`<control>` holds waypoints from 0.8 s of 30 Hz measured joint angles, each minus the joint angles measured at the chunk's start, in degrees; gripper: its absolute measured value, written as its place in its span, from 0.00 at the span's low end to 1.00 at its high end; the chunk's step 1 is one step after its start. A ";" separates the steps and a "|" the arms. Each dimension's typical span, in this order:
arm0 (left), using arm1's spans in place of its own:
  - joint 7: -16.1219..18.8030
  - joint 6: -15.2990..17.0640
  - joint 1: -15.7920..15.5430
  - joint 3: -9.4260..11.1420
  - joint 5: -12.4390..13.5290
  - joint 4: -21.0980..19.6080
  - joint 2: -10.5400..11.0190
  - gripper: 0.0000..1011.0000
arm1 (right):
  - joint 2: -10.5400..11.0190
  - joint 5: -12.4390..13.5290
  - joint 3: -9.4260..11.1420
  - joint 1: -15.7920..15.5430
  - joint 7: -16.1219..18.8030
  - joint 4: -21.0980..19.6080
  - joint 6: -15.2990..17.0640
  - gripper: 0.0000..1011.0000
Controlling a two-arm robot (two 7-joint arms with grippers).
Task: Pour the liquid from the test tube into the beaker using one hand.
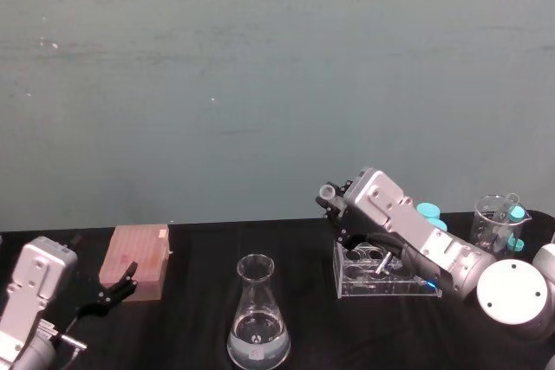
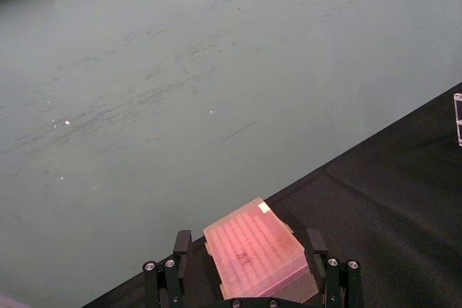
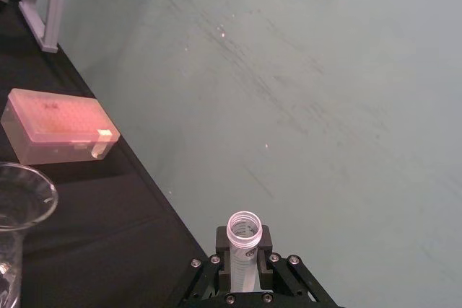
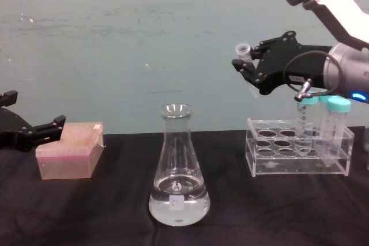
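Right pincer (image 4: 250,66) is gripping the tube (image 4: 243,49).
Tube is poking up from it, upper right of the beaker (image 4: 178,171); left pincer (image 1: 111,290) is idling wide, lower left.

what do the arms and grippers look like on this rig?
Left gripper and right gripper: black angular linkages with silver screws, on silver-grey boxy wrist housings. Right arm adds a round white joint cap, a looping black cable, a small blue light.

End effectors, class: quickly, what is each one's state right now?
Left end effector: open, holding nothing.
Right end effector: closed on the small slim clear plastic test tube.
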 joint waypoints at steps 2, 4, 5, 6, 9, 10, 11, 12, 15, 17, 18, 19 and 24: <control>0.00 0.00 0.00 0.00 0.00 0.00 0.00 0.99 | -0.05 -1.03 -0.25 -0.23 -0.18 -0.46 -0.42 0.20; 0.00 0.00 0.00 0.00 0.00 0.00 0.00 0.99 | -0.09 -1.65 -0.40 -0.40 -0.22 -0.79 -0.74 0.20; 0.00 0.00 0.00 0.00 0.00 0.00 0.00 0.99 | -0.12 -2.19 -0.51 -0.58 -0.23 -1.08 -1.01 0.20; 0.00 0.00 0.00 0.00 0.00 0.00 0.00 0.99 | -0.14 -2.44 -0.56 -0.65 -0.22 -1.21 -1.13 0.20; 0.00 0.00 0.00 0.00 0.00 0.00 0.00 0.99 | -0.28 -3.31 -0.65 -0.96 -0.12 -1.71 -1.42 0.20; 0.00 0.00 0.00 0.00 0.00 0.00 0.00 0.99 | -0.33 -3.52 -0.68 -1.03 -0.08 -1.82 -1.47 0.20; 0.00 0.00 0.00 0.00 0.00 0.00 0.00 0.99 | -0.45 -3.93 -0.74 -1.19 -0.04 -2.03 -1.56 0.20; 0.00 0.00 0.00 0.00 0.00 0.00 0.00 0.99 | -0.45 -3.93 -0.74 -1.19 -0.04 -2.03 -1.56 0.20; 0.00 0.00 0.00 0.00 0.00 0.00 0.00 0.99 | -0.63 -4.77 -0.90 -1.45 0.01 -2.37 -1.80 0.20; 0.00 0.00 0.00 0.00 0.00 0.00 0.00 0.99 | -0.78 -5.77 -1.18 -1.70 0.02 -2.65 -2.03 0.20; 0.00 0.00 0.00 0.00 0.00 0.00 0.00 0.99 | -0.78 -5.77 -1.18 -1.70 0.02 -2.65 -2.03 0.20; 0.00 0.00 0.00 0.00 0.00 0.00 0.00 0.99 | -0.83 -6.28 -1.36 -1.80 0.00 -2.71 -2.18 0.20; 0.00 0.00 0.00 0.00 0.00 0.00 0.00 0.99 | -1.14 -8.19 -2.01 -2.03 -0.30 -2.77 -2.37 0.20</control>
